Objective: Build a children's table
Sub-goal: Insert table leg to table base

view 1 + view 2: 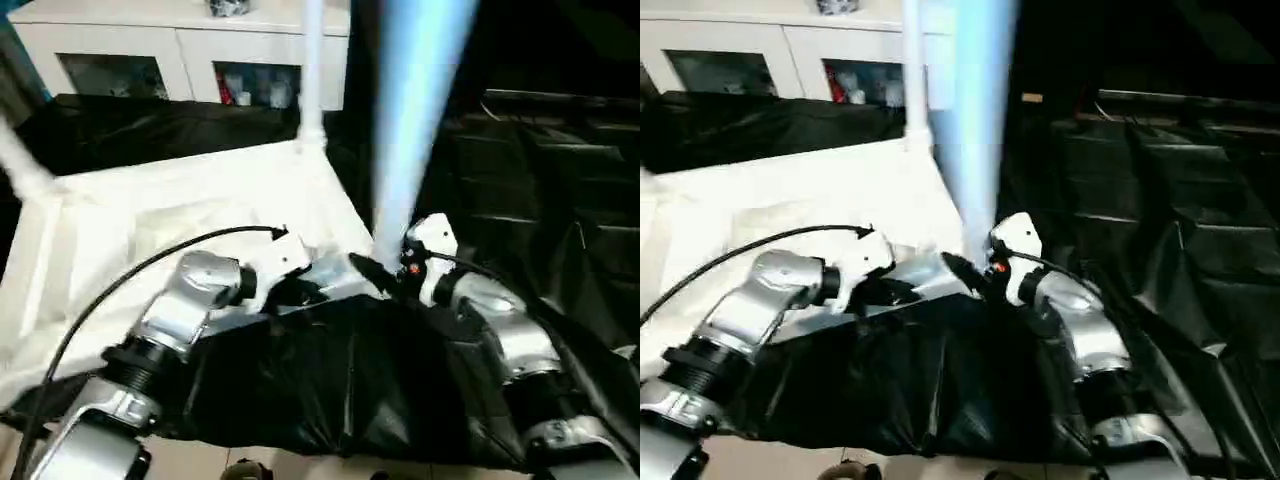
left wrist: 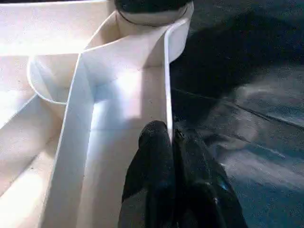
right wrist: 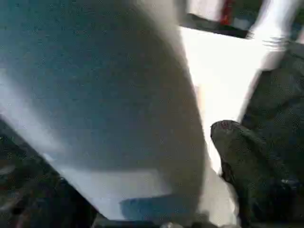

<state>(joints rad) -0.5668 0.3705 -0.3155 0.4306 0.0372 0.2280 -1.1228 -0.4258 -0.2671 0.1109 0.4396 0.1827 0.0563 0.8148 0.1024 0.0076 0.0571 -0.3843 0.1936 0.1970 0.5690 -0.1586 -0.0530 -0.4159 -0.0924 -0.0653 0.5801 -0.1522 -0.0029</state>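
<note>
Tabletop upside down, mid-left of frame, legs up.
Left gripper (image 2: pixel 173 142) fingers pinched on tabletop (image 1: pixel 150 215) rim; right gripper (image 1: pixel 385 275) fingers apart around near leg (image 1: pixel 415 110) base, centre frame.

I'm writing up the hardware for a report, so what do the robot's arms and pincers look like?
Both forearms are rounded silver metal segments with black ribbed collars at the joints. White housings sit at the wrists, and the right one carries a small orange-red mark. A thin black cable arcs over the left arm. The left pincer and the right pincer each have glossy black fingers.
</note>
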